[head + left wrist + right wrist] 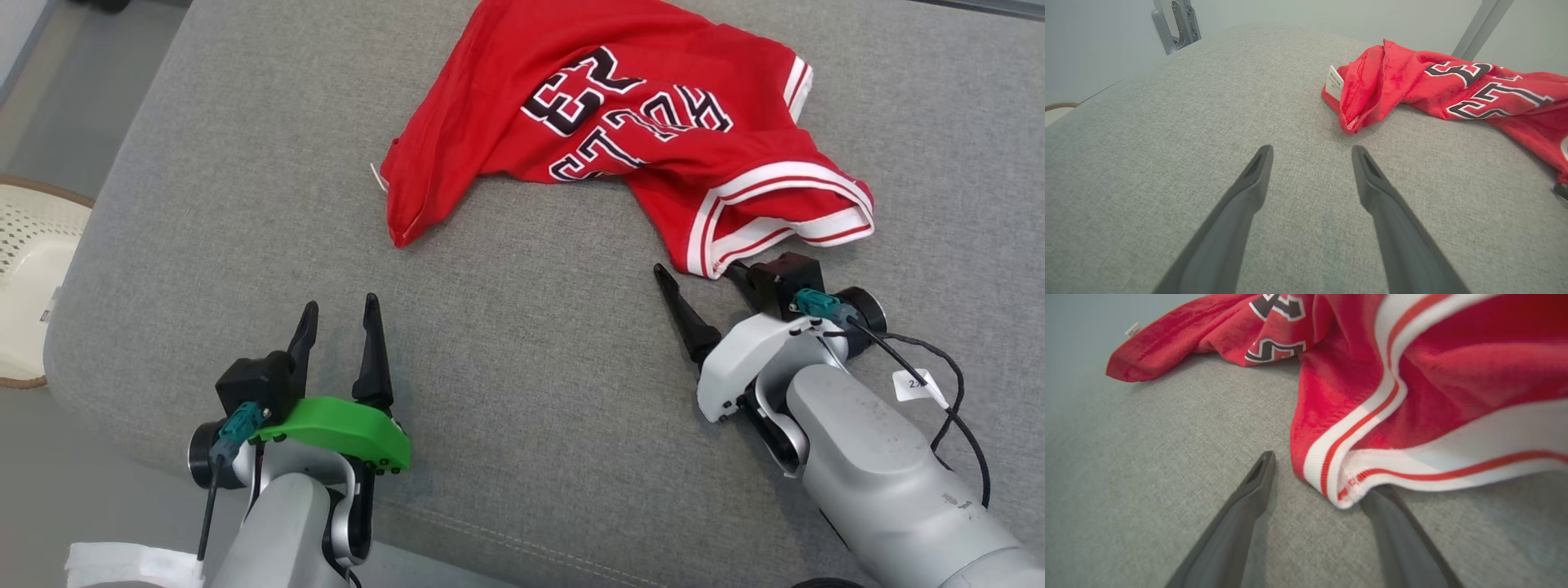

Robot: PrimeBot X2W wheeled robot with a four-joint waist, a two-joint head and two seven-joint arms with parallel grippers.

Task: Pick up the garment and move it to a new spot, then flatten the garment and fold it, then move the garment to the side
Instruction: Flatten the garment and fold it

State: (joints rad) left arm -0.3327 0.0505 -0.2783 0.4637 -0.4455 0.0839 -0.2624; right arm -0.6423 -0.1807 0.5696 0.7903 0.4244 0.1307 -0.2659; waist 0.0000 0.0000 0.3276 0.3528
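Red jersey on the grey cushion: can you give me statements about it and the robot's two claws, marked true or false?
The red basketball jersey with white striped trim lies crumpled on the grey fabric surface. True.
The left gripper is clamped on the jersey. False: it is open over bare fabric, apart from it.
The right gripper is open at the jersey's striped trim. True.
The jersey's number is 7. False: it is 23.

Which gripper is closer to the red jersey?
Right. The right gripper is at the jersey's striped trim, touching its edge; the left gripper is well short of it, over bare cushion.
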